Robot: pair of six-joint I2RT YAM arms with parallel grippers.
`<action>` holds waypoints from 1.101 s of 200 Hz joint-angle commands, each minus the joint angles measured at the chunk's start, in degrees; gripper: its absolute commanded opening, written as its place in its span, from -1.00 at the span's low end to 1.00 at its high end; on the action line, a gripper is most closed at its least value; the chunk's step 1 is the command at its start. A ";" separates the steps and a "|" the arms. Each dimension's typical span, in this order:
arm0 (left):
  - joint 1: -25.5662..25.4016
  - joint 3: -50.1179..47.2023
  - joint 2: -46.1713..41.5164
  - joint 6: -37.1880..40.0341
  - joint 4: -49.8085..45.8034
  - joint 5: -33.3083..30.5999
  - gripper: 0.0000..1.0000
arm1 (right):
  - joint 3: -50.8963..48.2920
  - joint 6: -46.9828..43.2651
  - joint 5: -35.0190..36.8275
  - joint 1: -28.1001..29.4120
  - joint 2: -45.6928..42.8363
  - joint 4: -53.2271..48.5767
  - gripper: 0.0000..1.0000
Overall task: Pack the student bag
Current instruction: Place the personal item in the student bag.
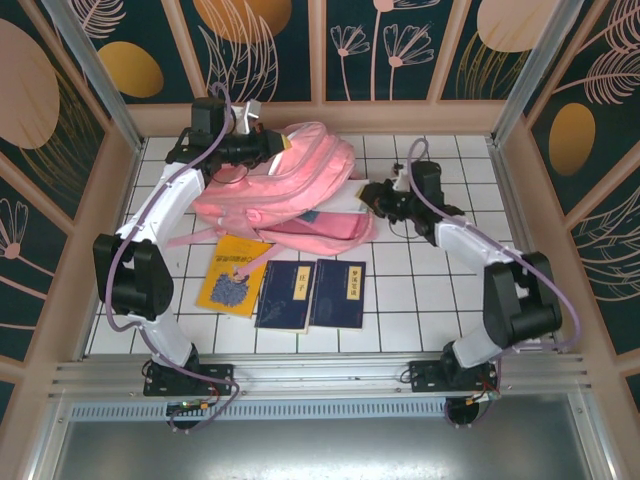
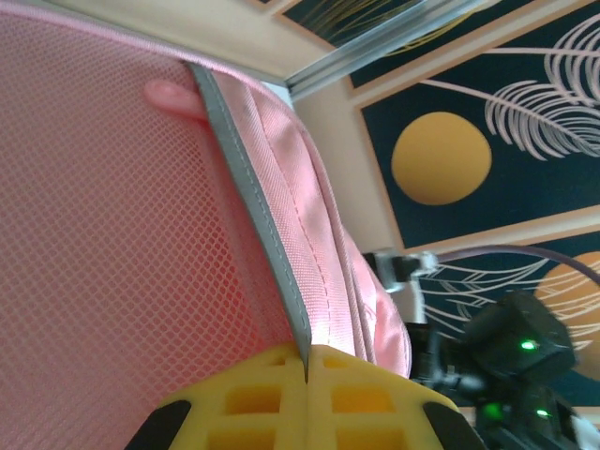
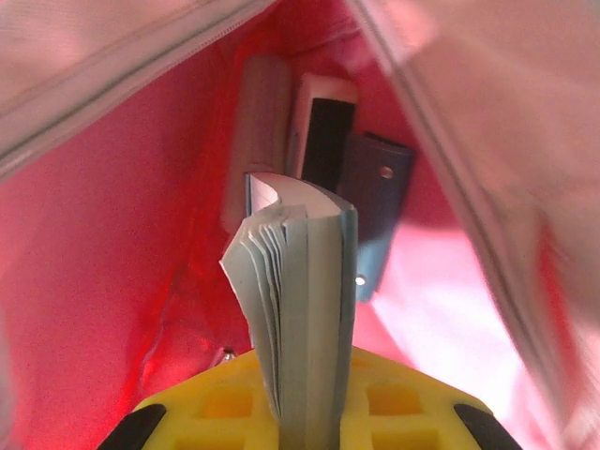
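Top external is showing me the left arm (image 1: 150, 215) stretching up the left side of the table and bending inward at the far end, with the left gripper (image 1: 262, 150) sitting at the upper left corner of the student bag (image 1: 290, 180). Through the left wrist camera I am seeing its yellow fingers (image 2: 244, 398) pressing together on a grey strip (image 2: 253, 216) that is running along the bag's pink mesh, so that gripper is clamping the bag's edge.

The right arm (image 1: 500, 285) is angling in from the right, and the right gripper (image 1: 378, 197) is sitting at the bag's open right end. On the right wrist camera its jaws are pinching a book (image 3: 305, 281) by its lower edge. The pages are fanning to the left, and the book is standing inside the bag's red-pink interior. Behind it some flat items in pale grey, white and navy are lying deeper in; I cannot tell what they are.

The bag is lying on its side at the far middle of the table, pink with pale strips, 1 strap (image 1: 252, 262) trailing onto a yellow book (image 1: 228, 280).

The table (image 1: 420, 290) is showing white tiles with dark grid lines. Beside the yellow book, 2 dark blue books (image 1: 310, 295) are lying side by side. Dark teal wall panels (image 1: 400, 40) with gold discs and pale leaf drawings are enclosing the space.
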 commanded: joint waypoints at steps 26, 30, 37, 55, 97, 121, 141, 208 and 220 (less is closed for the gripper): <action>-0.61 1.30 -3.46 -6.57 17.13 8.54 -1.00 | 10.73 12.15 1.80 7.53 14.85 15.22 -1.00; -0.61 1.06 -3.38 -7.06 17.71 8.64 -1.00 | 11.50 12.58 2.57 8.17 15.75 15.27 -1.00; -0.58 0.82 -3.36 -7.63 18.36 8.75 -1.00 | 13.74 13.51 4.03 9.35 18.09 15.47 -1.00; -0.60 0.72 -3.34 -8.19 19.19 9.10 -1.00 | 19.55 16.47 6.00 12.12 24.34 17.23 -1.00; -0.60 0.76 -1.28 -8.31 19.15 9.10 -1.00 | 33.52 16.39 5.89 16.74 35.43 14.40 -1.00; -0.61 0.64 -0.24 -8.47 19.59 9.19 -1.00 | 42.08 12.69 3.43 18.20 40.58 9.23 -0.94; -0.19 0.82 0.60 -8.62 19.76 9.15 -1.00 | 46.88 8.55 3.83 18.99 42.82 3.28 -0.44; 3.61 -0.70 1.97 -8.29 18.70 6.60 -1.00 | 25.00 -0.88 13.30 14.28 23.03 1.67 0.72; 3.61 0.40 2.97 -6.34 15.76 5.26 -1.00 | 20.29 -2.63 14.22 13.47 18.40 1.12 0.75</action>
